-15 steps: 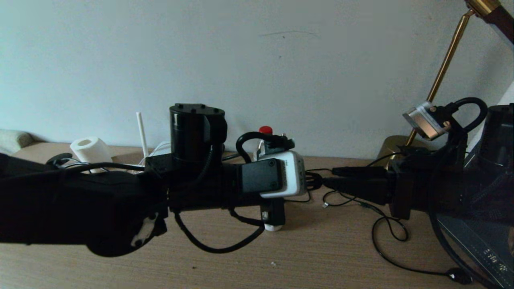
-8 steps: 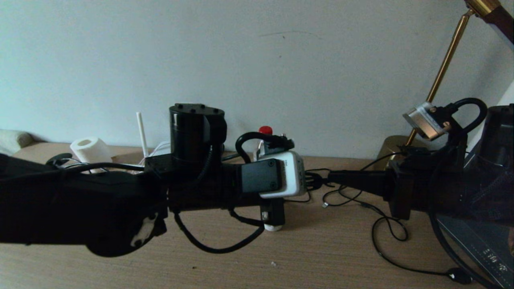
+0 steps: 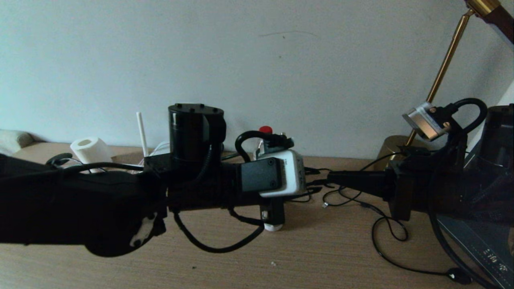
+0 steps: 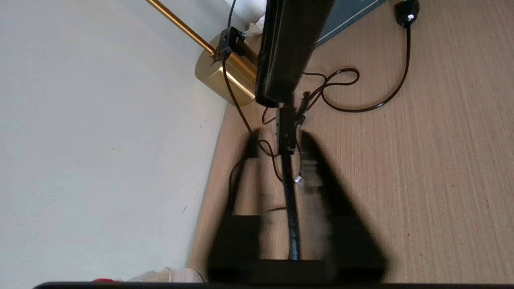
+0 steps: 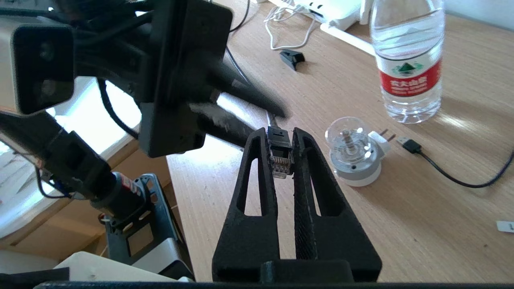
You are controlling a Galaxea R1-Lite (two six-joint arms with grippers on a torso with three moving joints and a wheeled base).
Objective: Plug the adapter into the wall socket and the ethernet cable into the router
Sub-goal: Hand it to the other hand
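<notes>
Above the middle of the wooden desk (image 3: pixel 329 257) your right gripper (image 5: pixel 281 138) is clamped on the small black connector of the thin black ethernet cable (image 5: pixel 280 154). Your left gripper (image 4: pixel 279 140), just left of it, has its fingers spread either side of that cable.

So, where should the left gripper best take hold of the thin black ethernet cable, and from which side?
On the straight stretch of the thin black ethernet cable just behind its clear-tipped connector, which the right gripper pinches. The open left gripper faces it end-on, with a finger on either side of the cord, so closing there probably suits.
</notes>
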